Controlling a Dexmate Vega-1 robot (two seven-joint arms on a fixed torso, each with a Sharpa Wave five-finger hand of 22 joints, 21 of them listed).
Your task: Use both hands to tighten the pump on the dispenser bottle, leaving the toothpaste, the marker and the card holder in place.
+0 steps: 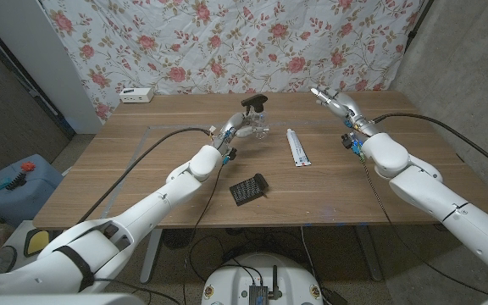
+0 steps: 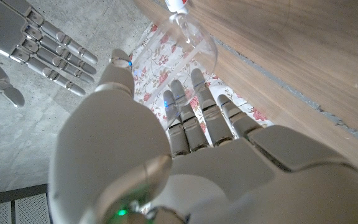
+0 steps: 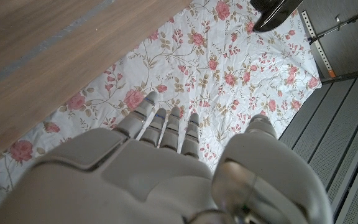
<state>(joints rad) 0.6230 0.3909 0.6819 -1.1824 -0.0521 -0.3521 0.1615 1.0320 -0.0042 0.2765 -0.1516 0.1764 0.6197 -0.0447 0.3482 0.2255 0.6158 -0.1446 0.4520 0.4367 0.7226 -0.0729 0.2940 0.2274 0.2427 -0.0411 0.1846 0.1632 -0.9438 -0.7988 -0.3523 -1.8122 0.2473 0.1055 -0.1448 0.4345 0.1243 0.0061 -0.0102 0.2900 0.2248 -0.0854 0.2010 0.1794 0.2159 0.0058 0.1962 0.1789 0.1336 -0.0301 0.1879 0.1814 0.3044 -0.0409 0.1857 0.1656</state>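
Observation:
The clear dispenser bottle [image 1: 259, 129] stands upright at the middle back of the table, with its black pump [image 1: 254, 103] on top. My left hand [image 1: 237, 126] is right beside it on its left. In the left wrist view its straight fingers [image 2: 197, 106] reach up to the bottle's clear body [image 2: 194, 43], gripping it. My right hand [image 1: 335, 102] is raised over the far right of the table, fingers straight and apart, well clear of the bottle. The pump's black head [image 3: 275, 12] shows beyond my right hand [image 3: 166, 162].
A white toothpaste tube [image 1: 296, 146] lies just right of the bottle. The black mesh card holder [image 1: 246, 191] sits nearer the table's front edge. A white box [image 1: 136, 95] sits at the back left corner. A floral cloth hangs behind the wooden table [image 1: 125, 169].

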